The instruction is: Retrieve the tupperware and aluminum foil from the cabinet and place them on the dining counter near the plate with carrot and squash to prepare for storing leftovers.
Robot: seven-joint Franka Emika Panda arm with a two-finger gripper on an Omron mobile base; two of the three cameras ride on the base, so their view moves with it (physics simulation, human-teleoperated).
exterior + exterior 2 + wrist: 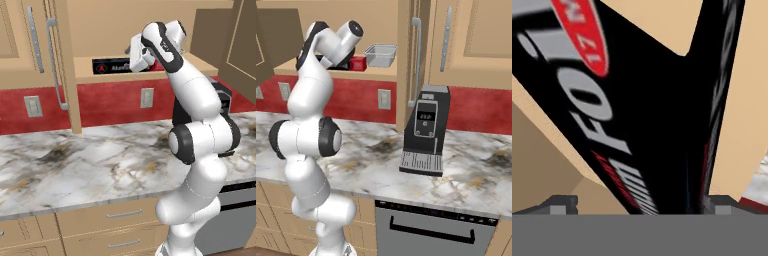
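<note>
Inside the tan cabinet — claw spread wide astride the long black foil box.

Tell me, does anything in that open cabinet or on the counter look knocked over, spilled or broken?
Nothing stands out. The aluminum foil box lies flat on the cabinet shelf, the tupperware sits upright beside it, and the coffee machine stands square on the marble counter. The open gripper straddles the foil box.

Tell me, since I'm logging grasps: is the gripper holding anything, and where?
Nothing held yet. The open gripper straddles the aluminum foil box on the cabinet shelf, jaws not closed.
</note>
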